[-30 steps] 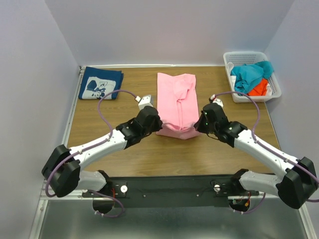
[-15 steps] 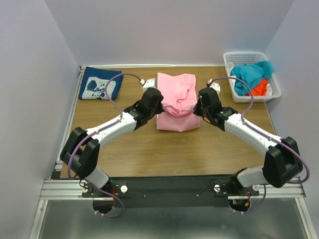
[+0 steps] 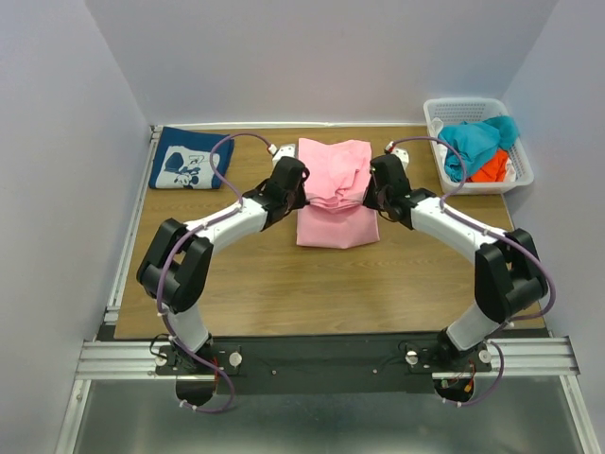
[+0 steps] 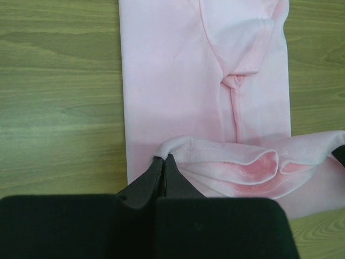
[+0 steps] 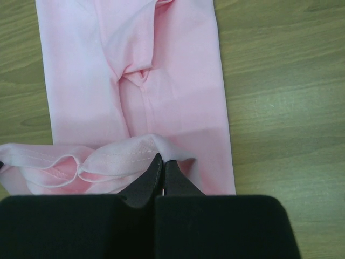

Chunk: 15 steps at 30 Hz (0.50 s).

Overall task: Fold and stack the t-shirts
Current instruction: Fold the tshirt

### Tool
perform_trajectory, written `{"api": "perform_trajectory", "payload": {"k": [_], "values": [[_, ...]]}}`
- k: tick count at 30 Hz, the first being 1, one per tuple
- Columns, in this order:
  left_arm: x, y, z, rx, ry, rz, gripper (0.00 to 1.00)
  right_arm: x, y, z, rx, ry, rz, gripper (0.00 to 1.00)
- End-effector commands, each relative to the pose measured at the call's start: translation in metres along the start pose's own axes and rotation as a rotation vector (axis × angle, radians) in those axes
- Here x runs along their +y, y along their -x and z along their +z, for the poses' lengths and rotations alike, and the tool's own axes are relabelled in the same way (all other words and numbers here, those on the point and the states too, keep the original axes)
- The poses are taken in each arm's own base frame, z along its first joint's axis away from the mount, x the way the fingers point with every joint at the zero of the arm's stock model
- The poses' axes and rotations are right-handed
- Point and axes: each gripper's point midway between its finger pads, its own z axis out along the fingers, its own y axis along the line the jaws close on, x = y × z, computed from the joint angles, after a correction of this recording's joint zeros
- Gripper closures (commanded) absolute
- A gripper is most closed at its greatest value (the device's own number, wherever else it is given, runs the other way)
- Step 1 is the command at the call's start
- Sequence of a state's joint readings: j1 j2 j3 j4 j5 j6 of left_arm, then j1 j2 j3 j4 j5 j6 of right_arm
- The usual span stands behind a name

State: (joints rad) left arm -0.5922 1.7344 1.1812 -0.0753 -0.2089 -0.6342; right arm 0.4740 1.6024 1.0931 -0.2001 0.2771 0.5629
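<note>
Top external view shows the pink t-shirt [image 3: 337,225] lying on the wooden table [image 3: 284,274], in the middle and toward the far side. It is folded into a long narrow strip that runs from near to far. One end of this strip is lifted off the table and held over the flat part, so the cloth lies double there.

The left gripper [image 4: 163,160] holds the left corner of the lifted end. In the left wrist view its two fingers are pressed together, with the pink edge pinched between the tips. The right gripper [image 5: 160,159] does the same on the right corner, its fingers closed tight on the cloth. Between the two grippers the raised edge sags a little and makes soft rolls. Under it the flat layer shows a crease along the middle.

The navy t-shirt [image 3: 190,159] lies folded at the far left corner of the table, with the white cartoon print facing up, well apart from the pink one. A white basket [image 3: 463,102] stands at the far right and contains a teal cloth [image 3: 477,139] and an orange cloth [image 3: 492,170].
</note>
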Motion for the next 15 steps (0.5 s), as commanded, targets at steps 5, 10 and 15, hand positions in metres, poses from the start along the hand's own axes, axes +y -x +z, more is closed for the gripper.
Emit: {"api": "perform_trajectory", "payload": {"k": [5, 10, 15], "values": [[-0.001, 0.008, 0.025, 0.021, -0.033, 0.050, 1.00, 0.000, 0.008, 0.033, 0.013, -0.007, -0.019, 0.99], [0.002, 0.005, 0.037, 0.042, -0.022, 0.061, 1.00, -0.007, 0.007, 0.047, 0.031, -0.024, -0.021, 0.98], [0.006, 0.003, 0.047, 0.060, -0.020, 0.066, 1.00, -0.010, -0.001, 0.061, 0.065, -0.029, -0.022, 0.97]]}}
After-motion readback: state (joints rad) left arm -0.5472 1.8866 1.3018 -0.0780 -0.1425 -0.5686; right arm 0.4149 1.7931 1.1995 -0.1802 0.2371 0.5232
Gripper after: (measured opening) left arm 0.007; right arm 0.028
